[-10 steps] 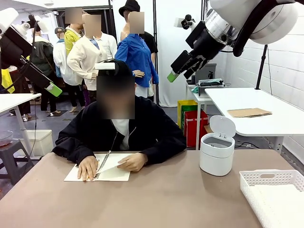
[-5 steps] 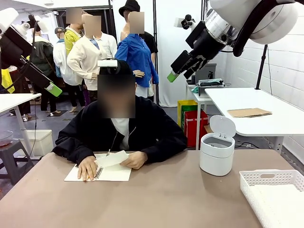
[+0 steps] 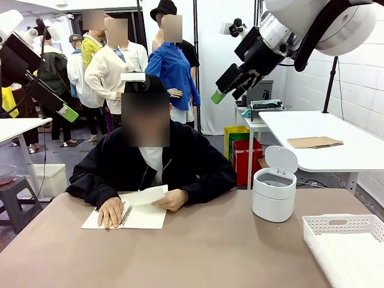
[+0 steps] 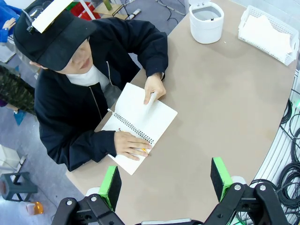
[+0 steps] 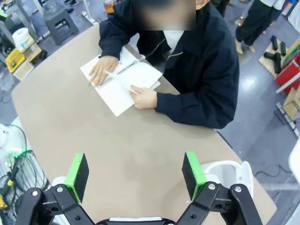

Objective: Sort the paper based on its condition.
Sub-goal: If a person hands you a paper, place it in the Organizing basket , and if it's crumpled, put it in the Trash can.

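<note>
White paper, thin and limp, curls up off the notebook at centre left of the front view, pinched at its edge by the lifting hand. The pressing hand lies flat just beside the wire spiral, likely to pin the book so that the paper comes away clean. Whether it is already free of the spiral I cannot tell.

The desk is a smooth, matt brown top. At its right stands a round, glossy white plastic bin, its lid tipped up so the mouth is open. In the lower right corner sits a white basket of perforated plastic, rectangular and shallow; in the left wrist view a second sheet lies in it. Two receivers side by side suggest one is for good paper and one for spoiled.

Left claw and right claw both hang high above the desk, green pads spread wide and holding nothing. They are well apart from the paper, probably waiting for a handover.
</note>
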`<state>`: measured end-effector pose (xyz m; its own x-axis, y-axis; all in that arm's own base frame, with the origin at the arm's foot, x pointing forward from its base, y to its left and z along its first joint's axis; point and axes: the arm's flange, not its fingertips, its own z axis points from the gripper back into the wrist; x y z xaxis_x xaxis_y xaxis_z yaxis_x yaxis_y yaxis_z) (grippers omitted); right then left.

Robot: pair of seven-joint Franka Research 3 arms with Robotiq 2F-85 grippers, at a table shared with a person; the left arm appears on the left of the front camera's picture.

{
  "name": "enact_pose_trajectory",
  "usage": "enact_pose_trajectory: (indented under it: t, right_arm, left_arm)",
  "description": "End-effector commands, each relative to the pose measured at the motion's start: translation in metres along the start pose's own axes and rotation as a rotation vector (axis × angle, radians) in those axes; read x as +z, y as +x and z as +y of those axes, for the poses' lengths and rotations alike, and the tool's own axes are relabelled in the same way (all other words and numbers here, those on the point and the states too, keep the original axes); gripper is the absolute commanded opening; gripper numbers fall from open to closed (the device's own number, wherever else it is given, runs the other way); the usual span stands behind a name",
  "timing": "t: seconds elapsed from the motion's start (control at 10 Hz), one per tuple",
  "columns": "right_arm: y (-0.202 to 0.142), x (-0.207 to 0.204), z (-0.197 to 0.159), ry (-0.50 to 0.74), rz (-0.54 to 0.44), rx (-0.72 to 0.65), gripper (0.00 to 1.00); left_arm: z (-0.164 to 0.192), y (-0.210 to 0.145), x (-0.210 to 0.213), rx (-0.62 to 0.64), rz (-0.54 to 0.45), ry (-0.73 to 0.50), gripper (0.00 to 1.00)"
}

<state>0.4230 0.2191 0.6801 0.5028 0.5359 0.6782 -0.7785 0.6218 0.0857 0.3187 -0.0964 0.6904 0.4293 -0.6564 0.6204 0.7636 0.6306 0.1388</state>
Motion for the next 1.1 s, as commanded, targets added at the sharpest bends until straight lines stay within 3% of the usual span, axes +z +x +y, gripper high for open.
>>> enact_pose_trajectory:
  t: [0.0,1.0]
  right_arm:
    - [0.0,-0.001,-0.001,-0.001,0.002,0.007,1.0]
    - [0.0,0.004,0.018,0.019,-0.023,-0.03,1.0]
  left_arm:
    - [0.0,0.0,0.001,0.001,-0.002,-0.001,1.0]
    - [0.0,0.0,0.001,0.001,-0.002,-0.001,1.0]
